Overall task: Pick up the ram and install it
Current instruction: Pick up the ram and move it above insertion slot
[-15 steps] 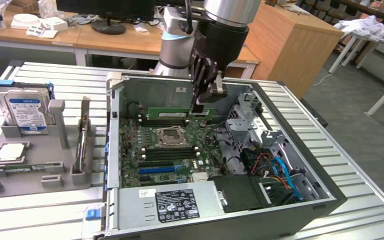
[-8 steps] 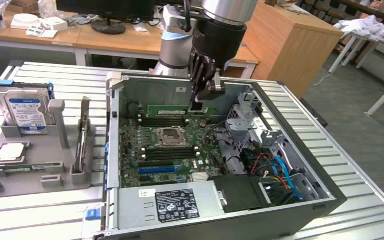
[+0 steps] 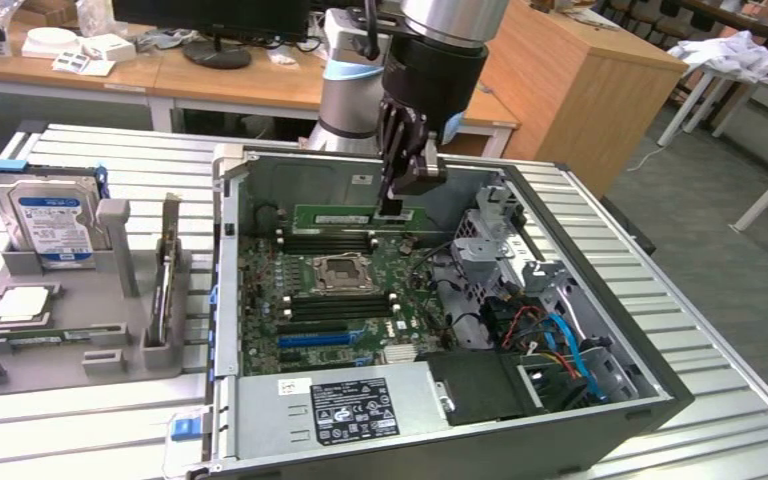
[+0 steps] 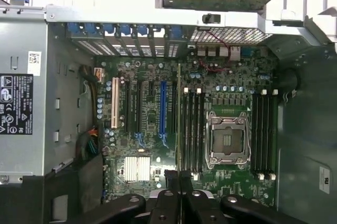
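Exterior view: pincer [image 3: 392, 208] clamps the ram [image 3: 337, 216]; seemingly above the motherboard [image 3: 404, 305].

An open computer case [image 3: 231, 262] is laid on the tabletop [image 3: 77, 430], its motherboard [image 3: 307, 310] exposed. At nine o'clock from it, a hard drive [image 3: 51, 215] is stood upright in a grey holder [image 3: 37, 350]. A power supply [image 3: 351, 405] is seen at six o'clock.

The ram [image 3: 341, 214] is a long, thin green stick with small dark chips on its side. It stands on its long edge and lies level. The gripper [image 3: 391, 212] pinches it tight near the end on the exterior view's right. It hangs over the computer case [image 3: 357, 175], well above the black slots [image 3: 344, 241]. From the wrist view it looks like one thin line.
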{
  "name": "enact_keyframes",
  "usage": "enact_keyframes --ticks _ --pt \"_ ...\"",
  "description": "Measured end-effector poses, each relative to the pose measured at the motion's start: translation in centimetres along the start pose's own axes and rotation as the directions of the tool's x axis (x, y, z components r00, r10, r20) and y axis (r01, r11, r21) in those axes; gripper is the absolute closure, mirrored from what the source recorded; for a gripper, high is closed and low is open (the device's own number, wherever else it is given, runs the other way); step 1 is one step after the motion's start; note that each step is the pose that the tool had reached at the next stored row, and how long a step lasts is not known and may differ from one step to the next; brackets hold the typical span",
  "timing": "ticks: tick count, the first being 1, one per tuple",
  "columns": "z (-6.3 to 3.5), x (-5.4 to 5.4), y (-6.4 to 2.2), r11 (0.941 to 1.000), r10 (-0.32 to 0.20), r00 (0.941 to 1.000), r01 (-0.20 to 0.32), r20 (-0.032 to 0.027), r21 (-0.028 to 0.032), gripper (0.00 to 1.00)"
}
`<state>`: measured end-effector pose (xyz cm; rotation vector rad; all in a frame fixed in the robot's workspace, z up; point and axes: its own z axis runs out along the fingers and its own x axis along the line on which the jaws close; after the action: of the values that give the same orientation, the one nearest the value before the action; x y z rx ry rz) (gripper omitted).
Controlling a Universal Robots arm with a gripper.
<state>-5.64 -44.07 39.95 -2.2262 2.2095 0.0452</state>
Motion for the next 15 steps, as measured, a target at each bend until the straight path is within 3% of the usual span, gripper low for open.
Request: enact_keyframes --ticks 15 --pt "0.22 -1.7 -0.01 1.0000 0.000 1.0000 0.000 0.0067 0.0000 0.88"
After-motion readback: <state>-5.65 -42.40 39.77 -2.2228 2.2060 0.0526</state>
